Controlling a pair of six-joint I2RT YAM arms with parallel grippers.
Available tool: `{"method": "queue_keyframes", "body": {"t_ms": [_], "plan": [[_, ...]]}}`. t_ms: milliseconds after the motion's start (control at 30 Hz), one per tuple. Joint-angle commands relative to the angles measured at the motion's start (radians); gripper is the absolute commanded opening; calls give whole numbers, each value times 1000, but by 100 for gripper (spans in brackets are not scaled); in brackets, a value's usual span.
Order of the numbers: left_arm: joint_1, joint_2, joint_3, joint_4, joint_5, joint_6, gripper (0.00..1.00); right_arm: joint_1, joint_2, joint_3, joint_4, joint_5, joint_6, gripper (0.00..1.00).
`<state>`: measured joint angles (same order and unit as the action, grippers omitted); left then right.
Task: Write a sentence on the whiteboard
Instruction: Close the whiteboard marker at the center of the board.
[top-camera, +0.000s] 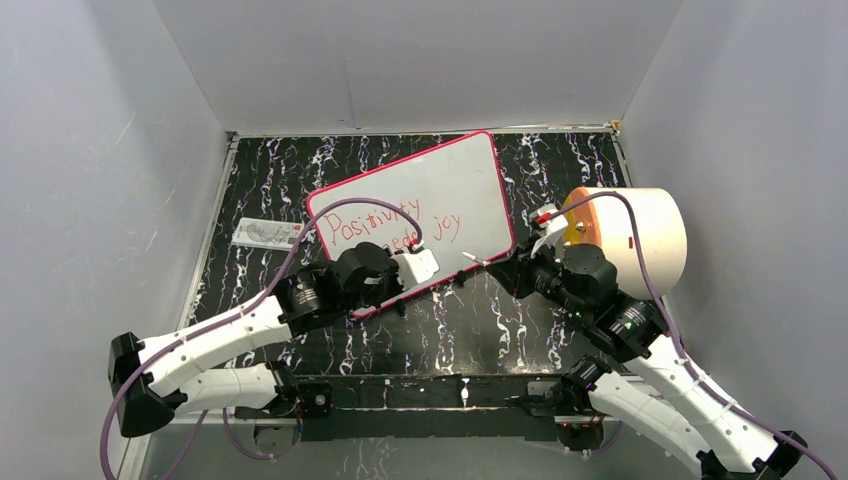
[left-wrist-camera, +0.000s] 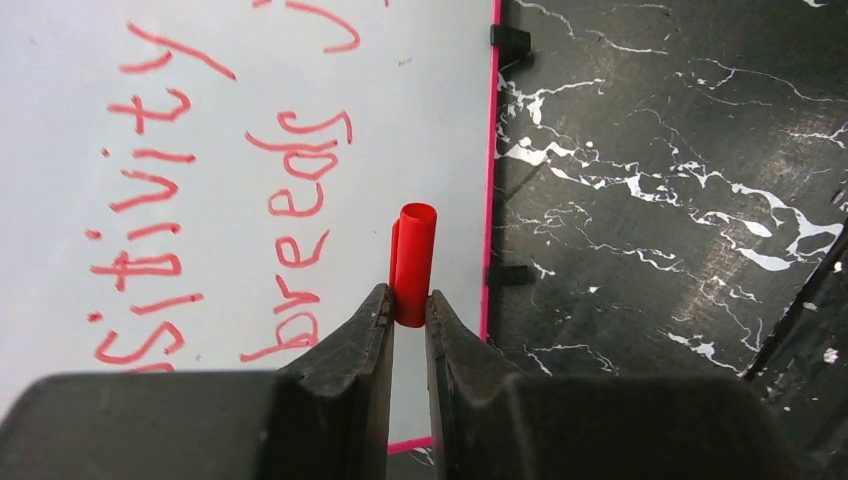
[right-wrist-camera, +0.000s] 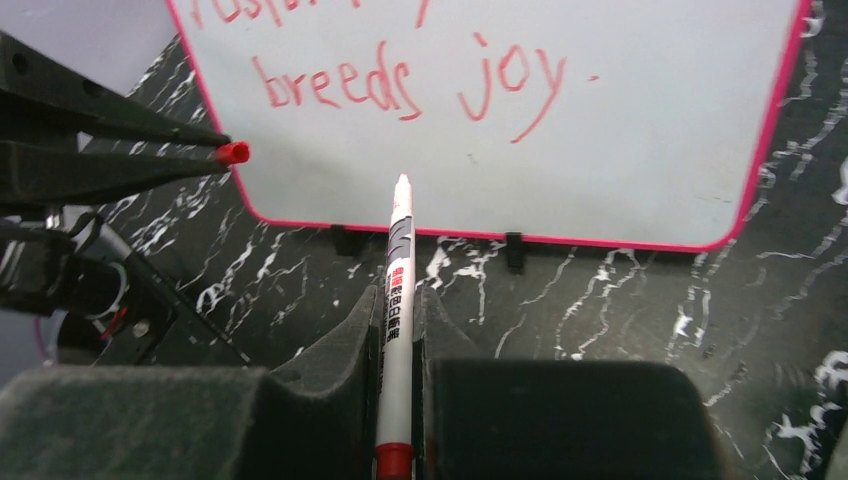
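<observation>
Just ahead of the right gripper (right-wrist-camera: 400, 298), the whiteboard (right-wrist-camera: 640, 150) lies on the black marbled surface (right-wrist-camera: 620, 330). This gripper is clamped on the uncapped marker (right-wrist-camera: 400, 225), whose bare tip reaches over the board's near pink edge; whether it touches I cannot tell. A drift forward could, I judge, drag a stray red line across the board or smear the sentence (right-wrist-camera: 410, 85). The left gripper (left-wrist-camera: 407, 300), pinched on the red cap (left-wrist-camera: 414, 262), hangs over that same edge. A misaligned capping could knock the small cap loose. The board is white and round-cornered, with a thin pink frame. The sentence reads "Positivity breeds joy" in two lines of thin red script.
</observation>
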<state>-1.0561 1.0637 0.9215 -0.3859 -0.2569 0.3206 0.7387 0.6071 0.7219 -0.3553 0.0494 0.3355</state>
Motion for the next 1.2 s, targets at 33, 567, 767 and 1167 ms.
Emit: {"method": "queue_keyframes", "body": {"t_ms": [33,567,767,1167], "plan": [[-4,-54,-27,50,102,201,0,-5,31,49,124,-200,-22,0],[-4,-146,-95,120,212,405,0,-5,87,66,213,-405,-21,0],[-4,-137,-94,119,220,410,0,-5,116,71,219,-454,-24,0],[-4,-122,-90,119,216,397,0,-4,125,78,200,-473,-42,0]]}}
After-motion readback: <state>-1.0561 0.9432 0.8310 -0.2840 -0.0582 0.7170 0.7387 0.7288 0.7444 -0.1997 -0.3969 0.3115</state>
